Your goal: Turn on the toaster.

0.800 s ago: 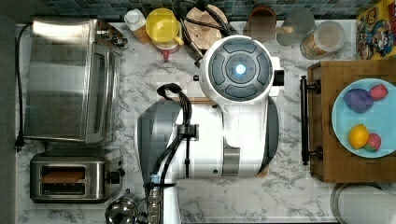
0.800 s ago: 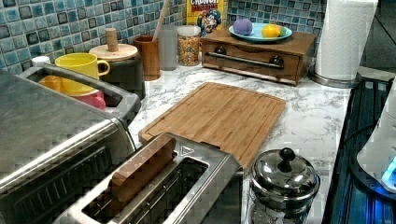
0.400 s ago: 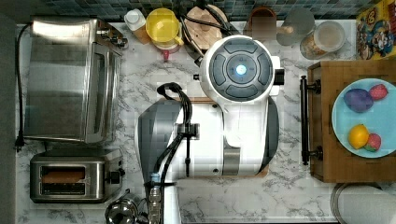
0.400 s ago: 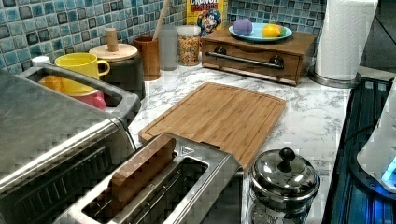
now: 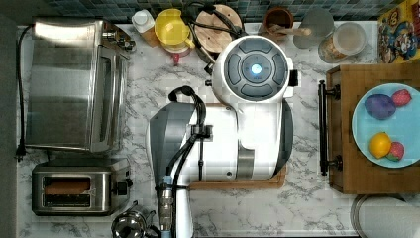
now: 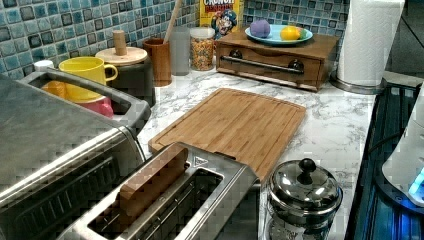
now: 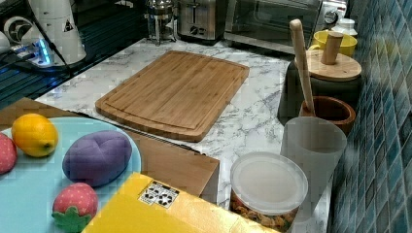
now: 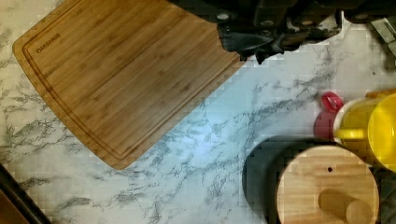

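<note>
While arm (image 5: 237,129) hovers over cutting board (image 6: 235,125), toaster (image 5: 74,192) untouched; fingers' state unclear.

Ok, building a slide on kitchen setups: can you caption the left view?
Toaster holding a brown slice beside the toaster oven, with a bamboo cutting board on the marble counter.

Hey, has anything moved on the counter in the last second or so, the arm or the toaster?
The arm has shifted slightly. The arm still hangs over the cutting board, and the toaster sits untouched with the bread in its slot.
</note>
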Controlling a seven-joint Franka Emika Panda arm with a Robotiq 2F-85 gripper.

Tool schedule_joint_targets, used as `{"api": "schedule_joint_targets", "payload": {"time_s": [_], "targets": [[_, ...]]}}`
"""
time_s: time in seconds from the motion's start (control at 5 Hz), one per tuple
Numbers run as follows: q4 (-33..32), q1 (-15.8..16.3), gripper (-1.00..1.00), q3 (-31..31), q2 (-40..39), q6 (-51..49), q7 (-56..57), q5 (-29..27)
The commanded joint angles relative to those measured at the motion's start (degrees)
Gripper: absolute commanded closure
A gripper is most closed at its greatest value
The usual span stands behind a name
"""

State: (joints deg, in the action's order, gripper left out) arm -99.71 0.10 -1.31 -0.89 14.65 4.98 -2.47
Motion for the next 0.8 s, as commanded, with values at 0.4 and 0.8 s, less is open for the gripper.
{"api": "schedule_joint_targets", "payload": {"time_s": [0.4, 0.8], "targets": [[-21.84, 8.44, 1.00, 1.31, 12.59, 7.01, 10.62, -3.56], [-30.82, 9.39, 1.00, 5.03, 19.34, 9.26, 14.58, -4.13]]}}
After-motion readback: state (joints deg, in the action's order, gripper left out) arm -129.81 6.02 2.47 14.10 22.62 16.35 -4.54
